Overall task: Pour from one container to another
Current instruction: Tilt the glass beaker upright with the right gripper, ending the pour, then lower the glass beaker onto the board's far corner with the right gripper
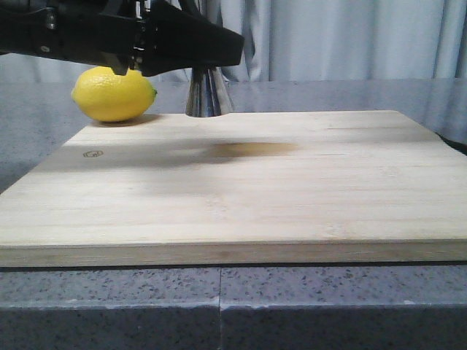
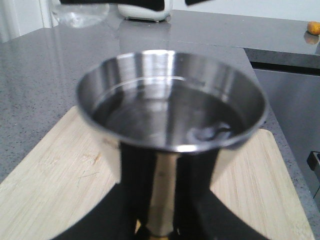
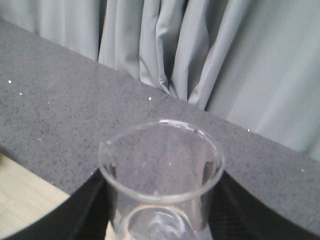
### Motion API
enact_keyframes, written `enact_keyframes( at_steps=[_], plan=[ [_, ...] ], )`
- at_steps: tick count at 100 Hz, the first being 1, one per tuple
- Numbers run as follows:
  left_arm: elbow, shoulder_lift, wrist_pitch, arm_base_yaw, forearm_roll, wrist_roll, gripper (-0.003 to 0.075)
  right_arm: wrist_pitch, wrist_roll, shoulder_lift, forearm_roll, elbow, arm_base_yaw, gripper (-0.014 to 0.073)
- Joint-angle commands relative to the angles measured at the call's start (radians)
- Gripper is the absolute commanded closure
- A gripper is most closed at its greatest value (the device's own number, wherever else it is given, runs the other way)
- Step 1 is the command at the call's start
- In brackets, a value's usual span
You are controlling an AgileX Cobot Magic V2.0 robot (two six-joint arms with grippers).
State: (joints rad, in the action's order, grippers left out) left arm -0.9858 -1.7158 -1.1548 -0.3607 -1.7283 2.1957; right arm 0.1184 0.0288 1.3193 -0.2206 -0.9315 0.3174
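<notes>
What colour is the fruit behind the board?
Yellow lemon; the front view shows it best.

My left gripper (image 2: 159,220) is closed on the narrow waist of the tall shiny steel hourglass-shaped jigger (image 2: 170,107), one black finger (image 2: 107,212) on each side. The jigger stands upright. Its upper cup holds clear liquid to partway below the rim. Beneath it lies the pale wooden cutting board (image 2: 60,185), resting on the grey speckled countertop (image 2: 45,70). A small orange object (image 2: 313,27) sits at the far edge.
</notes>
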Motion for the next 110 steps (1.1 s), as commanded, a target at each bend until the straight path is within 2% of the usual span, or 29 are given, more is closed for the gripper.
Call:
enact_keyframes(
  at_steps=[1,19,33,60,84,110],
  plan=[
    [-0.029,0.048,-0.075,-0.011,-0.066,-0.013,0.0661,0.143,-0.003,-0.026,0.005,0.03,-0.014,0.0338],
    [-0.029,0.048,-0.075,-0.011,-0.065,-0.013,0.0661,0.422,-0.003,-0.026,0.017,0.2,-0.032,0.0338],
    [-0.029,0.048,-0.075,-0.011,-0.059,-0.013,0.0661,0.583,-0.003,-0.026,0.059,0.316,-0.044,0.0338],
    [-0.029,0.048,-0.075,-0.011,-0.053,-0.013,0.0661,0.716,0.014,-0.024,0.14,0.451,-0.046,0.0338],
    [-0.029,0.048,-0.075,-0.011,-0.051,-0.013,0.0661,0.814,0.039,0.064,0.159,0.464,-0.046,0.0338],
    [-0.029,0.048,-0.075,-0.011,-0.051,-0.013,0.0661,0.994,0.039,0.214,0.2,0.464,-0.046,0.0338]
  ],
)
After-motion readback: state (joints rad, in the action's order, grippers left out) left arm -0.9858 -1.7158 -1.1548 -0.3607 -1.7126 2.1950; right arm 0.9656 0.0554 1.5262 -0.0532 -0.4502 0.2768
